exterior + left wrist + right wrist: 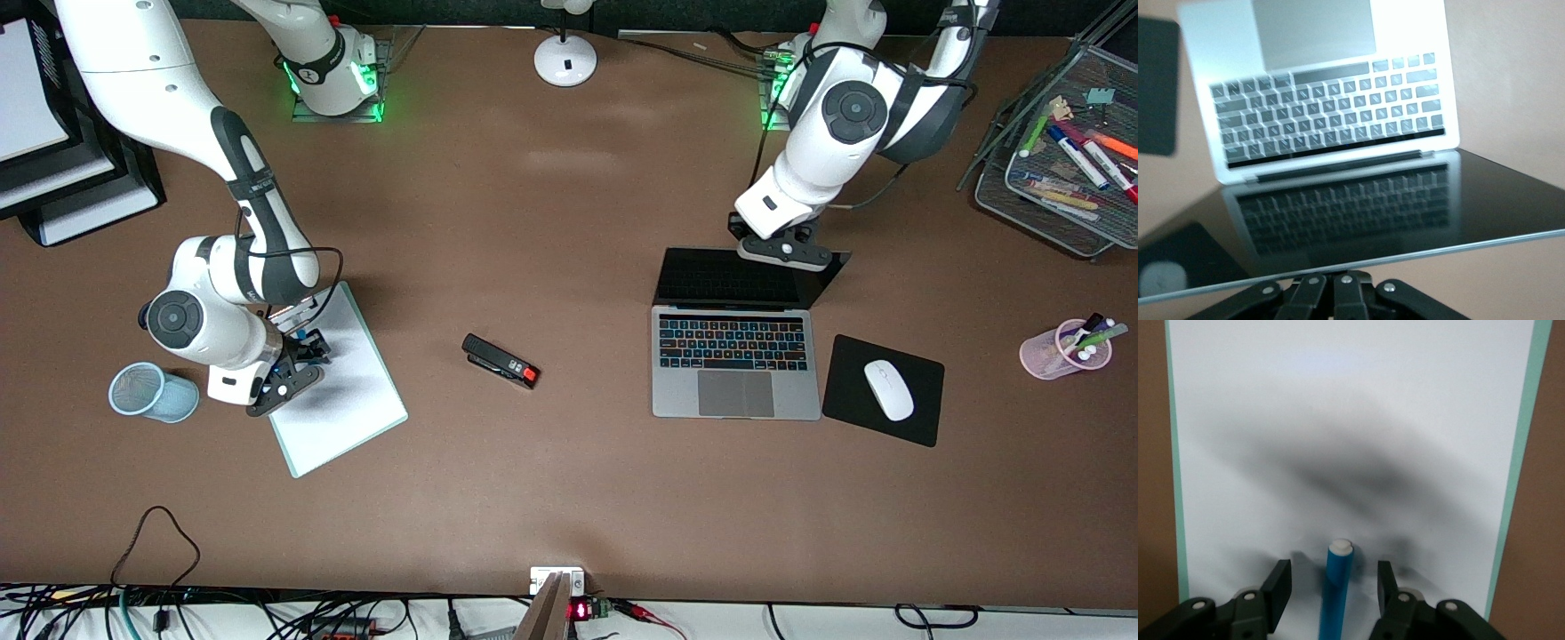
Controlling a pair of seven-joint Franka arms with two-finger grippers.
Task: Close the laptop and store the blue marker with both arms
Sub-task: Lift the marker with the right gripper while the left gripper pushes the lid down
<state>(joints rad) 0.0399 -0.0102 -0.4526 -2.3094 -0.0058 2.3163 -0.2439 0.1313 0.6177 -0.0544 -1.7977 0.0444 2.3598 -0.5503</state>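
Right hand (1330, 587) is spread wide over the clipboard (342, 382), fingers either side of the blue marker (1337, 587), not gripping. Marker appears light, smooth; take mid-barrel. Left hand (787, 251) sits at the laptop (736, 364) lid's top edge; fingers are shut. Hinge stiff, screen fragile. Blue mesh cup (153, 392) stands upright; pink cup (1067, 349) holds markers.
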